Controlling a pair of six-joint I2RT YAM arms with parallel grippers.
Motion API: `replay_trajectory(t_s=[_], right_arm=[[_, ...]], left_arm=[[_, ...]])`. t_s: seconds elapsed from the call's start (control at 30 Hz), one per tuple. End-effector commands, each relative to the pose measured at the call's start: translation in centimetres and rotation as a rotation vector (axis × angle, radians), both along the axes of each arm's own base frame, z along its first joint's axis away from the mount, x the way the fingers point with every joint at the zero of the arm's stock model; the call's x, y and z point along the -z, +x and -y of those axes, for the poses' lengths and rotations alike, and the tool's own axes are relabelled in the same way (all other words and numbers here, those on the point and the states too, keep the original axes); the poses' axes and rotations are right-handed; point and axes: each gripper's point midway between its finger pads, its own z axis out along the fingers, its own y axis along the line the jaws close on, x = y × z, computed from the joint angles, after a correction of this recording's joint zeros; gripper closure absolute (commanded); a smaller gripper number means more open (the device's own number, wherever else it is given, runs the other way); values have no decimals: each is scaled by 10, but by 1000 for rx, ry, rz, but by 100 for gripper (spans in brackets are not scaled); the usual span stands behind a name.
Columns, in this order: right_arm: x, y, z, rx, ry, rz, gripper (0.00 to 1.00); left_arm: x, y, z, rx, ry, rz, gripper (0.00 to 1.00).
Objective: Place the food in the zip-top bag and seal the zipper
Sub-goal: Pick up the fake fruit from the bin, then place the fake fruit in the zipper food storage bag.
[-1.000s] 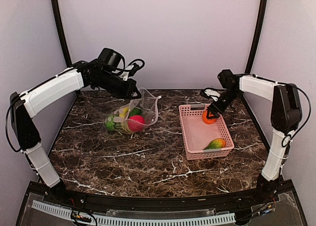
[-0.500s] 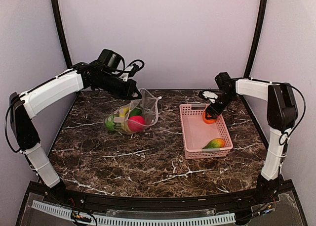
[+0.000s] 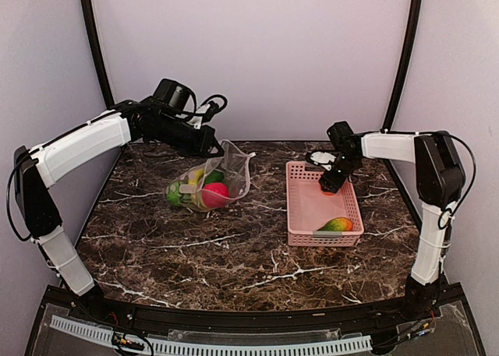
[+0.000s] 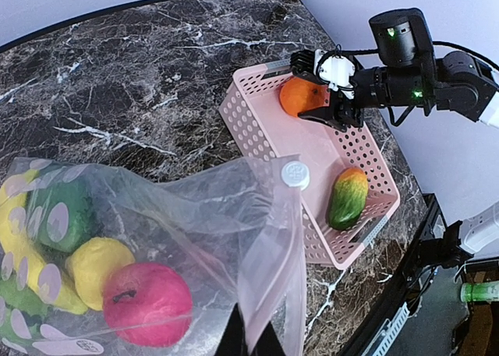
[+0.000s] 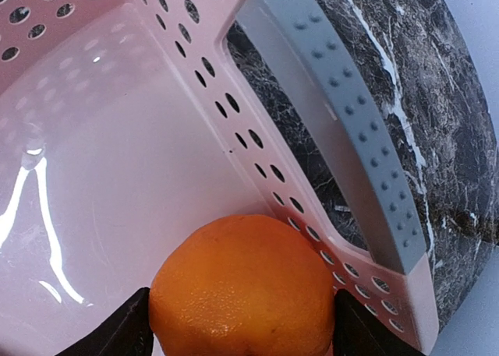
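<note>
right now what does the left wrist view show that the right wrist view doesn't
Only the left wrist view: the zip-top bag pinched by the left tool, holding the lemon, the red-pink fruit and the green pepper; also the mango lying in the basket, and the whole right tool. Only the right wrist view: the studs on the basket's grey handle and the tool's fingers against both sides of the orange. Both: the orange, the pink basket, the marble table.
</note>
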Motion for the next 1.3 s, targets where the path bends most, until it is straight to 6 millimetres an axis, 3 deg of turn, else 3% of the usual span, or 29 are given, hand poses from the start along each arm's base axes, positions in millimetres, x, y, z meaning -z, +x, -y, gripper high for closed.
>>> replay_trajectory(t_s=[0.0,0.17,0.5,0.77,0.9,1.07,1.17,1.27], right_arm=[[15,-3,12,9,-88,3,32],[5,-5,9,2,-88,17,39],[-52,-29,-18,-40,72,27,42],[-114,-83,-99,-225,422,-87,44],[-169,-111,-136,-348,611,-111,44],[-224,-134,-174,-485,700,-75,44],[-245,-150,-196,-551,764,-94,43],[-248,-160,-217,-585,763,-106,43]], left_arm=[[-17,-9,0,11,-41,24,99],[-18,-10,0,11,-44,23,99],[-14,-9,2,9,-54,21,99],[-14,-8,8,11,-84,10,99],[-17,-9,8,10,-95,14,99],[-16,-9,9,9,-104,8,99],[-15,-10,10,9,-109,5,99],[-15,-10,11,6,-118,5,99]])
